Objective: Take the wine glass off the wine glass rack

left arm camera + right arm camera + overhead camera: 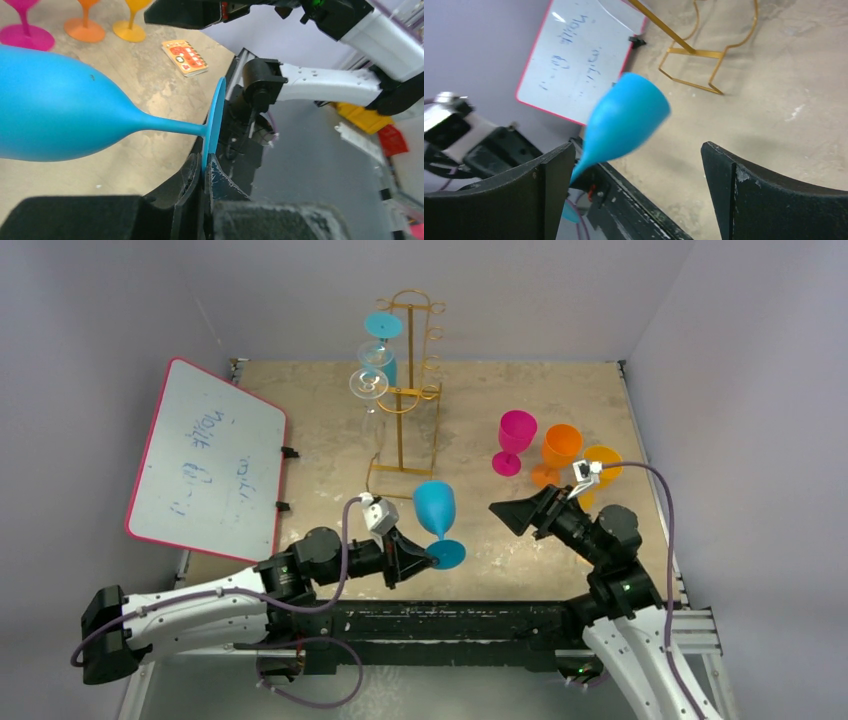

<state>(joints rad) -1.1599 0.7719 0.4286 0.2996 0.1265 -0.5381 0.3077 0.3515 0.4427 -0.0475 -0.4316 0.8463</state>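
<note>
The gold wire wine glass rack (408,390) stands at the back of the table, with a blue glass (383,326) and clear glasses (368,382) hanging on it. In front of the rack a blue wine glass (435,508) is off it, its bowl toward the back. My left gripper (430,558) is shut on the rim of its foot. In the left wrist view the foot (215,115) is pinched between the fingers of my left gripper (205,167). My right gripper (507,513) is wide open just right of the glass. In the right wrist view the blue wine glass (624,117) lies beyond the empty right gripper (639,157).
Pink (515,440), orange (558,452) and yellow (600,468) glasses stand together at the right. A whiteboard (210,460) leans at the left edge. A small orange card (185,57) lies on the table near the front rail (450,620).
</note>
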